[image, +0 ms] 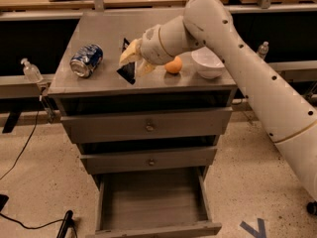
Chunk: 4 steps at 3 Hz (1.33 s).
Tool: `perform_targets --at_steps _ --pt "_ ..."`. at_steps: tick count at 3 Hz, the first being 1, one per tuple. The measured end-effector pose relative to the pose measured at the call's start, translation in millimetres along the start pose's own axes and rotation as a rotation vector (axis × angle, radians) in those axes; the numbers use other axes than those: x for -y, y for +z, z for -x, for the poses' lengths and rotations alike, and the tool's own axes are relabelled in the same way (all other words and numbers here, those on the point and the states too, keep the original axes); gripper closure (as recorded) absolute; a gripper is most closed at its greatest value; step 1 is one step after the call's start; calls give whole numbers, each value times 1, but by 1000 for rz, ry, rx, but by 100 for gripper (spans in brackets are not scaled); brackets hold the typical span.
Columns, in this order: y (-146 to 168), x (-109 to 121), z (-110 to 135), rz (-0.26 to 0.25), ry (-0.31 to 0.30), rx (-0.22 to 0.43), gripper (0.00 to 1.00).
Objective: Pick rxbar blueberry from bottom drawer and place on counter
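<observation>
My gripper (132,59) is shut on the rxbar blueberry (127,69), a small dark flat bar that I hold on edge. It hangs just over the front middle of the counter (114,29), the grey metal top of the cabinet; I cannot tell whether its lower corner touches the surface. My arm reaches in from the right. The bottom drawer (153,202) is pulled fully open below, and its tray shows nothing inside.
A blue-and-silver soda can (86,60) lies on its side at the counter's left. An orange (173,65) and a white bowl (208,62) sit right of the gripper. The two upper drawers (148,127) are closed. A plastic bottle (31,71) stands at the left.
</observation>
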State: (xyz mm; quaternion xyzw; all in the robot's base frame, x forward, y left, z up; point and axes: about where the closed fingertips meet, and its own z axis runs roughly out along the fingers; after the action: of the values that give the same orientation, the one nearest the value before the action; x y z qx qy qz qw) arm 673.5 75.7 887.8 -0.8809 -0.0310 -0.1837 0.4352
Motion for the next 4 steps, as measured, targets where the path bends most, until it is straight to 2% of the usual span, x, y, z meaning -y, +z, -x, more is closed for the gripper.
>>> perform_targets --at_steps 1,4 --pt "-3 5 -11 2 39 -37 88" --pt "2 6 -9 1 43 -28 20"
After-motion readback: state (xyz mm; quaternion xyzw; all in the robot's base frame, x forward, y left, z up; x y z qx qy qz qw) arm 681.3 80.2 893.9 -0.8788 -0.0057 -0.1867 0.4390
